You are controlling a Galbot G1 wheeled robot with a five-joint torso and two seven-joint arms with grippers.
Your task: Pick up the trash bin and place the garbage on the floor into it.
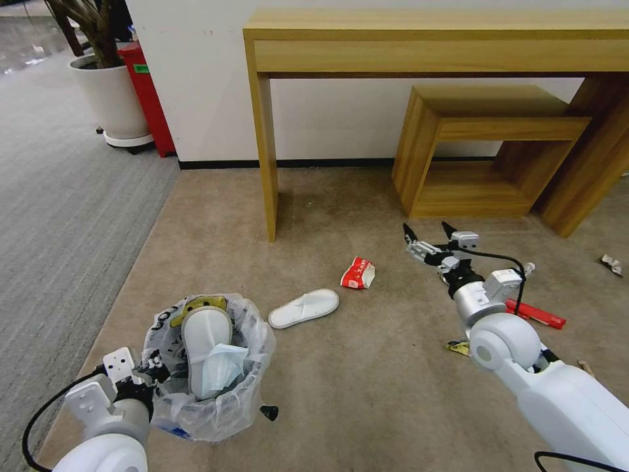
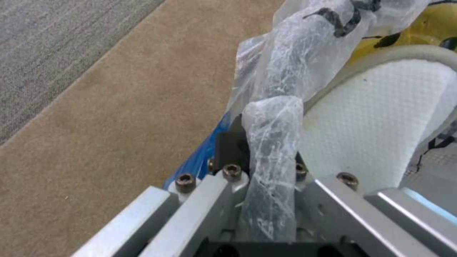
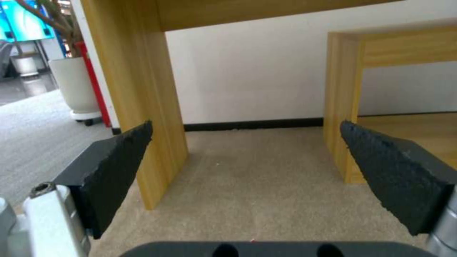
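Note:
The trash bin (image 1: 216, 400), lined with a crinkled white bag, is held up at my left off the beige floor (image 1: 367, 393). My left gripper (image 1: 152, 372) is shut on its near rim; the left wrist view has the gripper (image 2: 266, 142) clamped on the bagged rim (image 2: 276, 117). A white slipper (image 1: 204, 337) and a pale mask lie inside the bin. On the carpet lie another white slipper (image 1: 303, 308), a red crumpled carton (image 1: 358, 273), a red flat carton (image 1: 537, 314), a small wrapper (image 1: 458, 347) and a packet (image 1: 611, 264). My right gripper (image 1: 429, 233) hangs open over bare carpet, right of the crumpled carton; its fingers (image 3: 119, 160) are wide apart.
A wooden desk leg (image 1: 263, 144) stands just beyond the litter. A low wooden stool (image 1: 485, 151) sits under the desk at the right. Grey ribbed carpet (image 1: 59, 196) borders the left, with a white plant pot (image 1: 113, 98) and a red object (image 1: 149, 98) by the wall.

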